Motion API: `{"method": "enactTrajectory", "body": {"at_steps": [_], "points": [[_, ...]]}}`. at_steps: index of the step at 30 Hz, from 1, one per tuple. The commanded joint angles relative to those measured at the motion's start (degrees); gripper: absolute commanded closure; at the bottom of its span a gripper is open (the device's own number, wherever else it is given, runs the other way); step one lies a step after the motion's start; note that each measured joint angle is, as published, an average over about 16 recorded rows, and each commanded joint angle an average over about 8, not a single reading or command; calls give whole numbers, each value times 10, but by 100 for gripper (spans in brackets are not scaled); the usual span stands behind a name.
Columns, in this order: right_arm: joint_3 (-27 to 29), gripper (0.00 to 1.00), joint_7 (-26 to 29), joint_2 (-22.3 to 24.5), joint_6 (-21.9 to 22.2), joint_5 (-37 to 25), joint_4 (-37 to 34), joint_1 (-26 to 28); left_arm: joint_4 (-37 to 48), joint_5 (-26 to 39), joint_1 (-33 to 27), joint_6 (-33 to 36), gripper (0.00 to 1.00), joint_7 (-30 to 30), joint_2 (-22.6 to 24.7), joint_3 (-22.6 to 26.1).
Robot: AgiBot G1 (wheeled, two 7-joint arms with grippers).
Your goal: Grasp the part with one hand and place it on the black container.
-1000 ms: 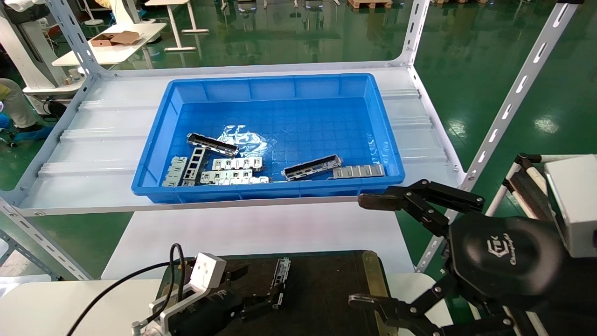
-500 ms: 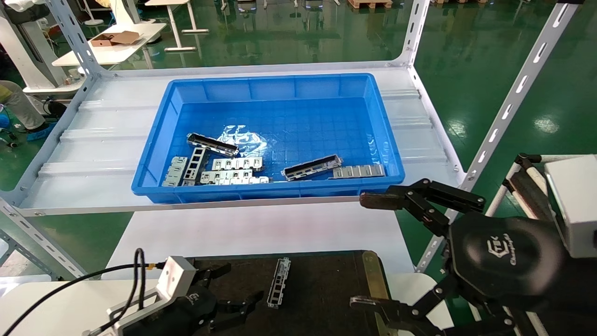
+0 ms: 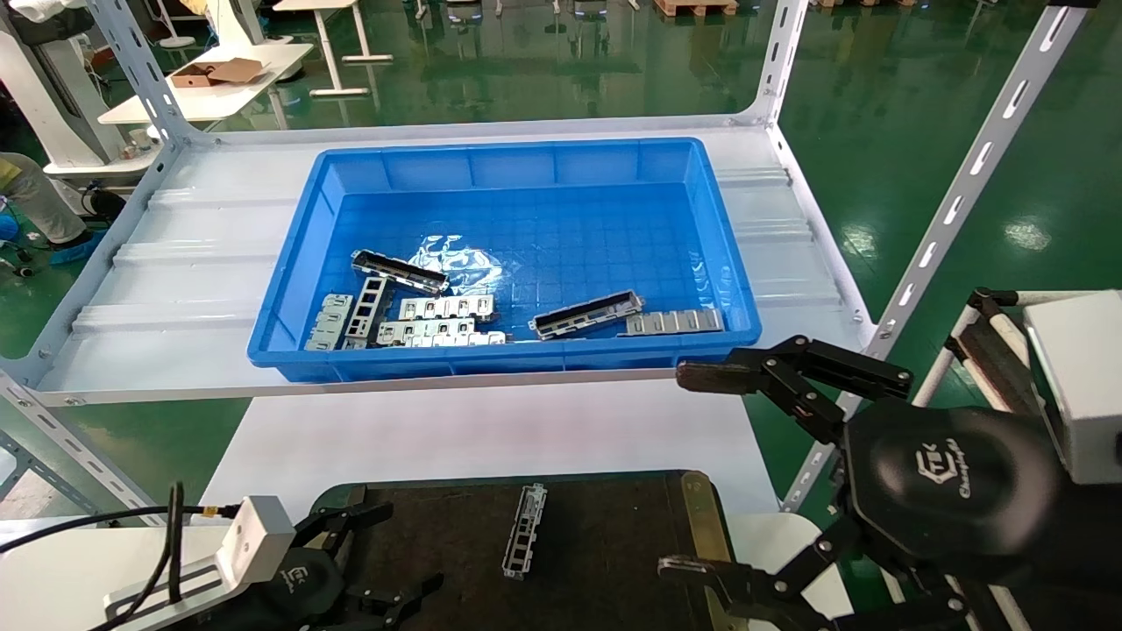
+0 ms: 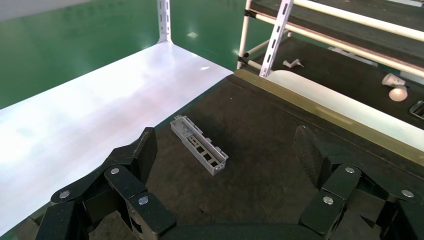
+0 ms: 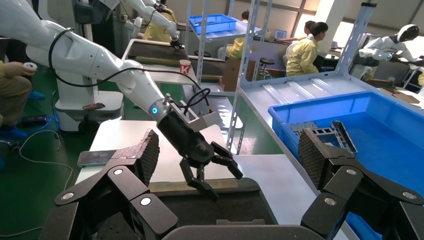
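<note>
The left claw [image 3: 381, 561] is hanging wide open and empty over the left edge of the black container [image 3: 605, 561], its housing bearing a small white logo too small to read. The part [image 3: 524, 531] is lying flat on the container's dark surface just ahead of this claw and to its right, touching neither finger.

The right claw [image 3: 701, 473] is also standing spread wide and holding nothing, off the container's right edge, one finger reaching toward the blue bin [image 3: 517, 355]; its round black body is carrying white lettering that seems to read "Changingtek", though not clearly.

The left wrist view is showing the part [image 4: 198, 150] between and beyond the open left claw [image 4: 227, 150], with its raised side walls and rectangular cut-outs plain, and the container's olive-gold rim [image 4: 320, 112] against the white table [image 4: 90, 110].

The right wrist view alone is showing the left claw [image 5: 215, 172] from the front, poised over the container, and a red cup [image 5: 185, 66] with white letters on a far table. The head view and the right wrist view are both showing the loose metal pieces [image 3: 421, 320] in the bin.
</note>
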Motion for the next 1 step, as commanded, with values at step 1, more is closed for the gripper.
{"method": "enactTrajectory", "body": {"at_steps": [1], "points": [[0, 0, 0, 0, 0, 0, 0, 0, 13, -5, -4, 28, 0, 7, -10, -4]]}}
